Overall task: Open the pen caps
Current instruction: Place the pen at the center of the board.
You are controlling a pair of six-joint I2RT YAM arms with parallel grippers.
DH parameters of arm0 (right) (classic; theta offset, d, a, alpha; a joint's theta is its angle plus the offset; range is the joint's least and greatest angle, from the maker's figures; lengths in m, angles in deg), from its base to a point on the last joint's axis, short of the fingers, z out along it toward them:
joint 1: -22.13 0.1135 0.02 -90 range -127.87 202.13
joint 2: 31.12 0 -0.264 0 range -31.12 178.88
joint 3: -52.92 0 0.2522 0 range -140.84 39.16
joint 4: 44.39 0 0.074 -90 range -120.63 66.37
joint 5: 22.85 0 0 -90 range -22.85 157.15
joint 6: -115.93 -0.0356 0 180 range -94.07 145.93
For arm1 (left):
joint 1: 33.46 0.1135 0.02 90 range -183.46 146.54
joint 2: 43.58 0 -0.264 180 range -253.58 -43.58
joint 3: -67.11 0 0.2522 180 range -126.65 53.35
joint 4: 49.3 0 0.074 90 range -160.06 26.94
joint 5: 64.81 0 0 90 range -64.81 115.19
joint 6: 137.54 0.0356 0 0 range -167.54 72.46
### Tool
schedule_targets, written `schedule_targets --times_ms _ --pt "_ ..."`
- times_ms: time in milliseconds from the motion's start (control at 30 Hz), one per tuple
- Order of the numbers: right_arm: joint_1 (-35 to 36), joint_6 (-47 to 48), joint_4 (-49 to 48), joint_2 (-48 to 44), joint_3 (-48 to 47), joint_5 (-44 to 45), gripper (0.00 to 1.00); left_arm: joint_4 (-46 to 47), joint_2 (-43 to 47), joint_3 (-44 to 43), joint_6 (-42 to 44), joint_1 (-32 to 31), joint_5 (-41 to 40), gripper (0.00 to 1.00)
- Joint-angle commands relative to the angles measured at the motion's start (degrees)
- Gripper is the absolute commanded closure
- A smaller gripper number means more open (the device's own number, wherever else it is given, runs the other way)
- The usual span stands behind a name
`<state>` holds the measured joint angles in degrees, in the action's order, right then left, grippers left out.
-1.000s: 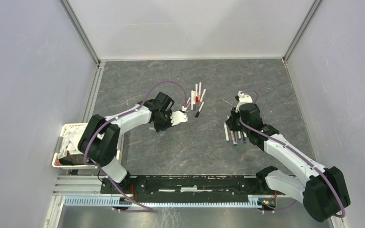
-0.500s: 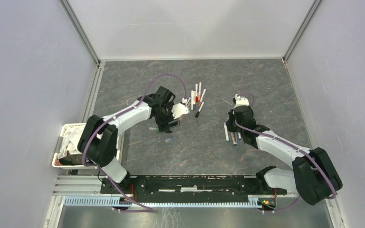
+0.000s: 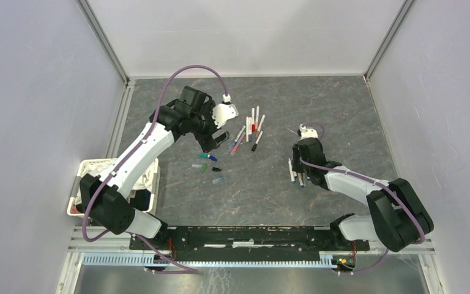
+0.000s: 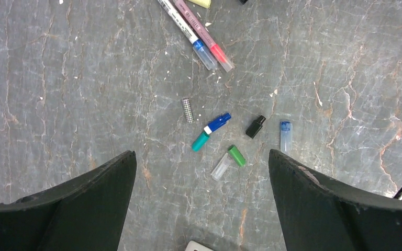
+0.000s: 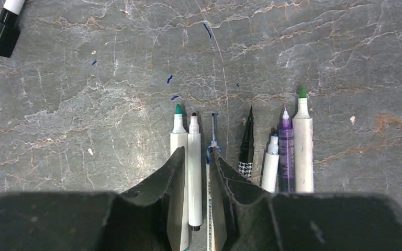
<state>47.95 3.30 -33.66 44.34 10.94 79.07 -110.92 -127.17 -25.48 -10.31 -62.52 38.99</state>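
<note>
1. Nearest us, to the near-right of the heap of still-capped white-barrelled marker pens, the right gripper sits low over a tidy row of uncapped white pens. Its jaws are parted only slightly, astride one slim white pen with a black tip that lies flat on the grey marbled surface. We judge that pen to be set down, not pinched.
2. Here we would open a little wider and lift straight up, so that neither finger drags that pen or the thin blue-marked pen just beside it.
3. To the near-left of the heap lie the loose stubby plastic pen caps: blue and teal touching end to end, with black, green and a clear blue-tipped one near them.
4. The left gripper hangs above those caps with its jaws spread fully wide and nothing in them.
5. At the heap's near-left edge, a blue-ended pen and a red-ended pen lie side by side, both capped. We would take just one, across the mid-barrel, leaving its cap end free.
6. Then the right gripper should pinch the cap alone and pull along the pen's axis.
</note>
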Motion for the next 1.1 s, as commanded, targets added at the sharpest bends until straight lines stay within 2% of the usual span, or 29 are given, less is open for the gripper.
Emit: schedule_targets --times_ms 0,133,400,833,933,1067 --pt "0.08 0.22 -1.55 -0.94 1.05 0.36 0.72 -3.03 2.07 -1.96 -2.98 1.26 1.41 0.0" --pt "0.07 -0.53 -1.03 -2.93 1.9 -0.01 0.73 -3.36 2.53 -3.01 -3.19 3.0 1.32 0.0" --pt "4.04 -4.52 -1.19 -4.72 4.67 -0.88 0.83 -3.64 2.43 -3.98 -2.96 4.77 1.86 0.0" --pt "9.35 -8.17 2.8 -1.39 -0.86 3.88 0.87 -4.36 2.43 -3.47 -1.82 4.98 1.74 0.0" --pt "10.08 -9.31 6.23 -2.31 -3.08 5.94 0.77 -6.34 2.12 -3.81 -0.57 4.98 2.62 0.0" --pt "10.08 -8.14 7.3 -3.66 -7.95 9.15 0.57 -10.13 0.68 -5.65 1.17 5.0 2.8 0.0"
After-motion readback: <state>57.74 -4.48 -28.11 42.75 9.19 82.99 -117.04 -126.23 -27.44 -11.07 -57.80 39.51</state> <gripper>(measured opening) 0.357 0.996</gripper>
